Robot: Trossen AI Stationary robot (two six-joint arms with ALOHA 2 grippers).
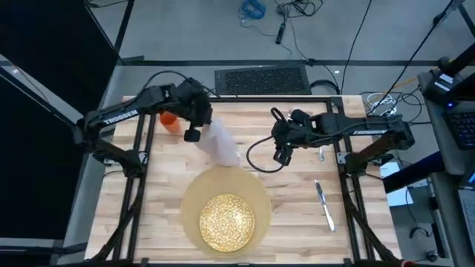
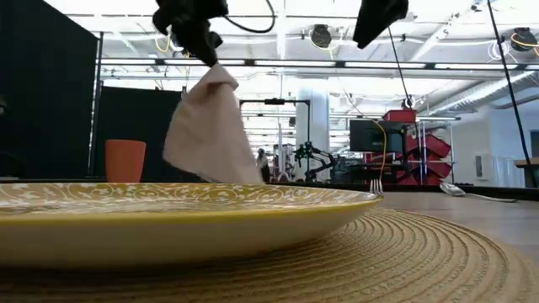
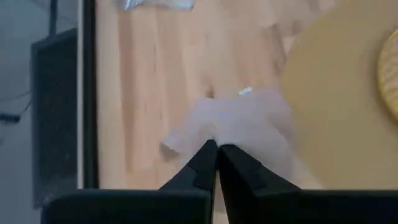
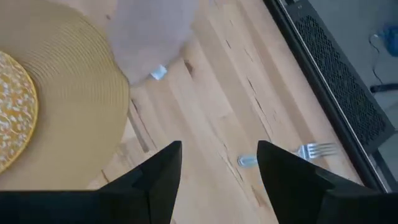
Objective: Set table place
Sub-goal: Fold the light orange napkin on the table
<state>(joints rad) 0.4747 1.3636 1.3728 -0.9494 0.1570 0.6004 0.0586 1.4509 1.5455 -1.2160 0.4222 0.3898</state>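
My left gripper [image 1: 194, 124] is shut on the pinkish-grey napkin [image 1: 221, 144] above the table's far left part. The napkin [image 2: 210, 126] hangs below it, by the far edge of the round tan mat [image 1: 194, 194]. The gold-speckled plate [image 1: 227, 220] lies on the mat. An orange cup [image 1: 169, 120] stands upright behind my left gripper. My right gripper [image 1: 282, 153] hangs open over bare planks right of the napkin, with nothing between its fingers [image 4: 163, 171]. A fork [image 4: 314, 150] and a knife [image 1: 324, 205] lie on the table's right side. My left gripper pinches a top corner or fold of the napkin [image 3: 214, 134] between its two fingertips, coming from above and pointing down. The cloth hangs slack in a cone below the fingers [image 2: 198, 38]. Its lower end is hidden behind the plate's rim [image 2: 253, 198] in the low view.
Black rail frames [image 1: 137, 159] run along the table's left and right sides. A dark grille [image 1: 261, 79] lies beyond the far edge. Bare planks [image 1: 297, 200] lie between the mat and the knife.
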